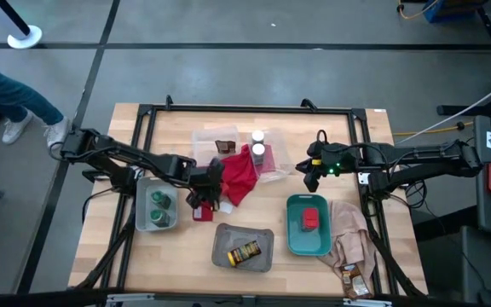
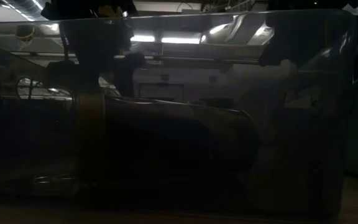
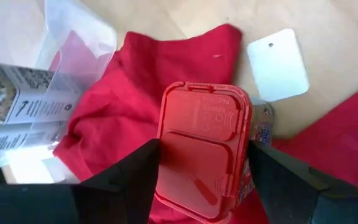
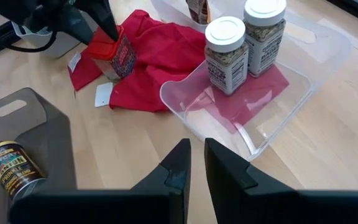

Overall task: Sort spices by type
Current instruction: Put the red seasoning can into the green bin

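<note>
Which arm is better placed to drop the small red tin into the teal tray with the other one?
Left. The left gripper already clamps the red tin over the red cloth. The right gripper, shut and empty, waits by the teal tray.

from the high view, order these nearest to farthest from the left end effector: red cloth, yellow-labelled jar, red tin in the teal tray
Measured from the left end effector, which grips another red tin:
1. Red cloth, right beside it, toward the table's middle.
2. Yellow-labelled jar, in the grey tray at the near edge.
3. Red tin in the teal tray, on the right arm's side.
</note>
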Tool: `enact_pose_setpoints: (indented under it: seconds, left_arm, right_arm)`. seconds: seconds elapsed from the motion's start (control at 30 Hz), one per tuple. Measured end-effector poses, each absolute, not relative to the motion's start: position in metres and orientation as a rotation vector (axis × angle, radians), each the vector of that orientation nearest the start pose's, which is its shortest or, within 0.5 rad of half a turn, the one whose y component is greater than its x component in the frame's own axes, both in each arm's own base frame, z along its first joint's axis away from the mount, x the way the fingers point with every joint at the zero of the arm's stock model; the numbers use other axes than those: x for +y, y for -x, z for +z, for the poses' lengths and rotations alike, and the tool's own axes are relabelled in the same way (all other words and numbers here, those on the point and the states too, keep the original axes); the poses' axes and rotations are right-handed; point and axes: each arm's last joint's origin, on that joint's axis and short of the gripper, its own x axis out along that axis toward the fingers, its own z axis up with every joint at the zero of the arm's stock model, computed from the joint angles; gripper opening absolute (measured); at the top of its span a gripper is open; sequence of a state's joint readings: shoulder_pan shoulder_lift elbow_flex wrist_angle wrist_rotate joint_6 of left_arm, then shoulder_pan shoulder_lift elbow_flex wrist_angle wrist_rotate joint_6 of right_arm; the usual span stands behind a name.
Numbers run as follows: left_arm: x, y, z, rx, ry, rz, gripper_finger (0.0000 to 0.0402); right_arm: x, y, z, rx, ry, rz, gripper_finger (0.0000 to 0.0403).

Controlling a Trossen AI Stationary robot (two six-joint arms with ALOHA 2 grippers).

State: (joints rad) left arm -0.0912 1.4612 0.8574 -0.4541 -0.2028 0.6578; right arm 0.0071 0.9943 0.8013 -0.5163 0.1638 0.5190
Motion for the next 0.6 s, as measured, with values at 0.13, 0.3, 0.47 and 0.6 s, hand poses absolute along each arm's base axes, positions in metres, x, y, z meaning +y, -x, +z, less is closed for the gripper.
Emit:
enact_pose_setpoints:
  seconds: [0.13, 0.3, 0.47, 0.6]
  left_arm:
    - [-0.03, -0.272, 0.192, 1.038, -0.746, -0.267, 0.0226]
    - [-0.041, -0.271, 0.193, 1.025, -0.741, -0.285, 0.0226]
    - [-0.045, -0.27, 0.193, 1.023, -0.771, -0.282, 0.0226]
    - [-0.045, -0.271, 0.194, 1.025, -0.776, -0.272, 0.0226]
  right_arm:
    - [-0.003, -0.201, 0.274, 0.651, -0.435, -0.329, 0.0049]
    - [-0.003, -0.198, 0.276, 0.652, -0.404, -0.296, 0.0049]
    - [-0.003, -0.185, 0.289, 0.592, -0.354, -0.26, 0.0049]
    - [-0.003, -0.178, 0.295, 0.554, -0.353, -0.253, 0.0049]
